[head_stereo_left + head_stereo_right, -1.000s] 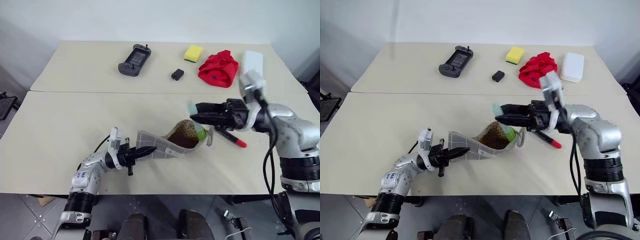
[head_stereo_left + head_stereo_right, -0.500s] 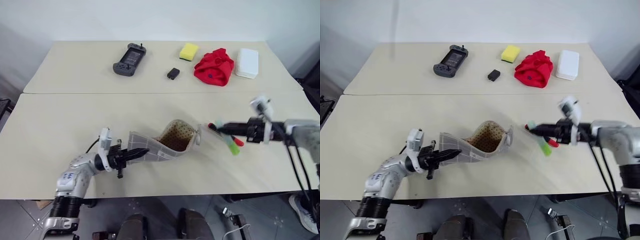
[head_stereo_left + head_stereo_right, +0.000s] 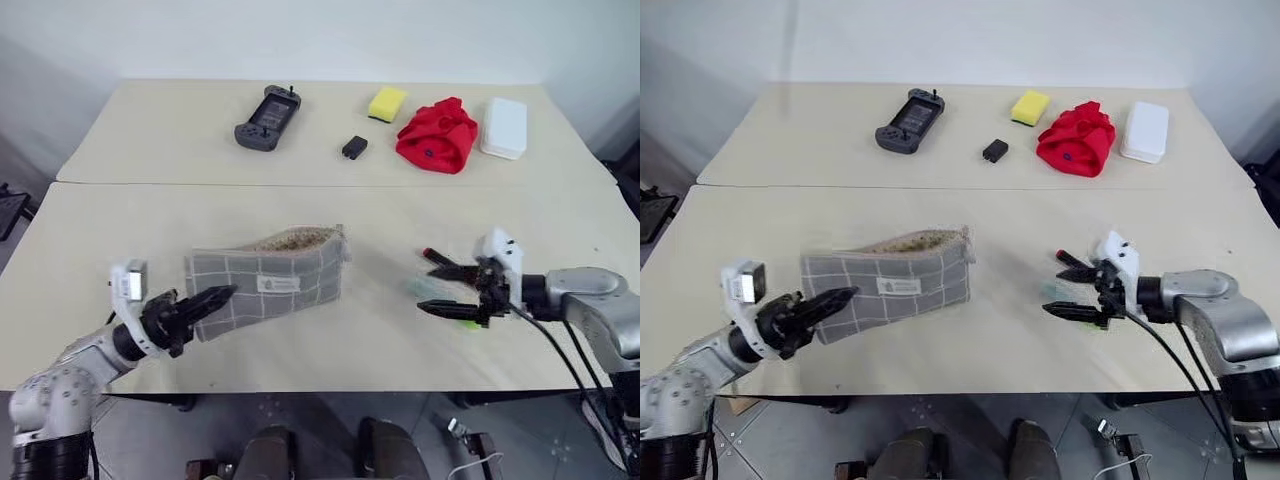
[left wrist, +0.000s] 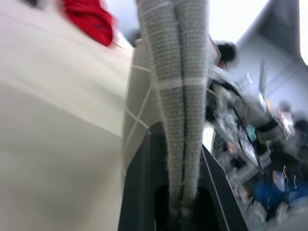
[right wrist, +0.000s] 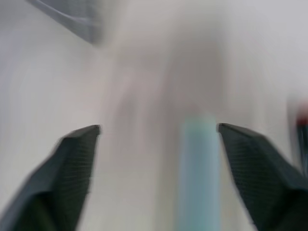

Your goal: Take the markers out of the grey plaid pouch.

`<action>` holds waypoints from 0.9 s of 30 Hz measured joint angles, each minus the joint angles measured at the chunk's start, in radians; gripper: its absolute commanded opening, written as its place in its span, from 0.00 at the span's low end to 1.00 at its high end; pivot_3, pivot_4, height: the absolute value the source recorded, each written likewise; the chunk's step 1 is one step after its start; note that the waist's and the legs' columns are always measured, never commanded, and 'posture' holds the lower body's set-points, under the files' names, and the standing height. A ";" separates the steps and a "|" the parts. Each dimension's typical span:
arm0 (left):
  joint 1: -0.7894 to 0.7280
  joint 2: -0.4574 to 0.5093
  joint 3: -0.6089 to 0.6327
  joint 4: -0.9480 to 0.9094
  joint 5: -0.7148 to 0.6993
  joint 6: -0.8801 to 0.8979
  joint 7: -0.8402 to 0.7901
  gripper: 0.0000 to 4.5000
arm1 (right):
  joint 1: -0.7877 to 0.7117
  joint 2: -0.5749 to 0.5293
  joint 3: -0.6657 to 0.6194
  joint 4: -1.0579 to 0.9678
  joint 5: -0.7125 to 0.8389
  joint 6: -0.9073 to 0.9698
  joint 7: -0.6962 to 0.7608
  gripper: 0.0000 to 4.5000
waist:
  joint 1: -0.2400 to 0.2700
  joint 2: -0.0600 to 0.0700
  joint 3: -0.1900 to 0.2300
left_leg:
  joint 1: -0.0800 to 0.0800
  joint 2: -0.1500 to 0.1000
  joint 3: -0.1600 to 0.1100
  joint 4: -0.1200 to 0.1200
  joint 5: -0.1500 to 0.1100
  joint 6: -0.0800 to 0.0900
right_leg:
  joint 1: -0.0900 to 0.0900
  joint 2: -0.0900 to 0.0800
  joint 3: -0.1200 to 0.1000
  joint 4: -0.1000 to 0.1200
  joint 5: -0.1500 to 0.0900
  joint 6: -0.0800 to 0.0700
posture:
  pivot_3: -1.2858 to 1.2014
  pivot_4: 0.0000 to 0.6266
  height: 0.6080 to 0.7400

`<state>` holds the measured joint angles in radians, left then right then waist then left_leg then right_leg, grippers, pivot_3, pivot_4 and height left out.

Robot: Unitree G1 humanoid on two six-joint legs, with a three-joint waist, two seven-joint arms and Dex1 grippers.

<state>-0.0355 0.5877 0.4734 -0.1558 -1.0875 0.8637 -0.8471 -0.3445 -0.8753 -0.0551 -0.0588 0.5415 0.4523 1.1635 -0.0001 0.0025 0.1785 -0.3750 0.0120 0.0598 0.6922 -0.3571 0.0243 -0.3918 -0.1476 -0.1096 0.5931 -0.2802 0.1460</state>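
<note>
Grey pouch point(image 3: 268, 284) with thin white grid lines and small white label, pale teal marker point(image 5: 196, 168), red cloth bundle point(image 3: 437, 137), yellow sponge point(image 3: 387, 103), white box point(image 3: 504, 127), dark grey controller point(image 3: 268, 119), small black block point(image 3: 354, 148), beige table point(image 3: 150, 230).

Two pale beige tables point(image 3: 150, 250) stood edge to edge, the seam between them running across the middle of the frame. On the far table, at upper centre, lay a dark grey game controller point(image 3: 268, 119), a small black block point(image 3: 354, 148), a yellow sponge point(image 3: 387, 103), a red cloth bundle point(image 3: 438, 136) and, at upper right, a white box point(image 3: 504, 127). On the near table, right of centre, lay a pale teal marker point(image 5: 196, 168) and a red marker point(image 3: 432, 256).
</note>
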 measured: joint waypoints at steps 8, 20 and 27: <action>0.070 -0.096 0.266 0.053 -0.303 0.085 0.534 0.00 | -0.013 0.185 -0.108 0.114 0.049 -0.297 0.121 1.00 | -0.002 -0.001 0.001 | 0.003 0.000 0.001 -0.001 0.000 -0.001 | 0.001 0.000 0.002 0.001 0.000 0.000 | 0.52 0.24 1.00; 0.312 -0.167 0.339 -0.048 -0.375 -0.059 0.822 0.71 | 0.133 0.299 -0.101 0.055 0.053 -0.405 0.153 1.00 | -0.001 -0.003 0.000 | 0.004 0.000 0.002 -0.001 -0.001 -0.002 | 0.000 0.000 0.003 0.001 -0.001 -0.003 | 0.52 0.24 1.00; 0.606 0.182 0.332 -0.041 0.081 -0.241 0.357 1.00 | 0.146 0.285 -0.106 0.071 0.052 -0.410 0.178 1.00 | -0.006 -0.002 0.000 | 0.005 0.001 0.009 -0.007 -0.003 -0.005 | -0.005 0.004 0.003 -0.001 -0.005 -0.009 | 0.52 0.24 1.00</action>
<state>0.5704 0.7700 0.8050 -0.1970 -1.0068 0.6227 -0.4903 -0.1989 -0.5901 -0.1615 0.0122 0.5939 0.0420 1.3416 -0.0059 0.0004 0.1787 -0.3699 0.0131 0.0685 0.6856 -0.3604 0.0191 -0.3966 -0.1441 -0.1062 0.5923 -0.2848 0.1372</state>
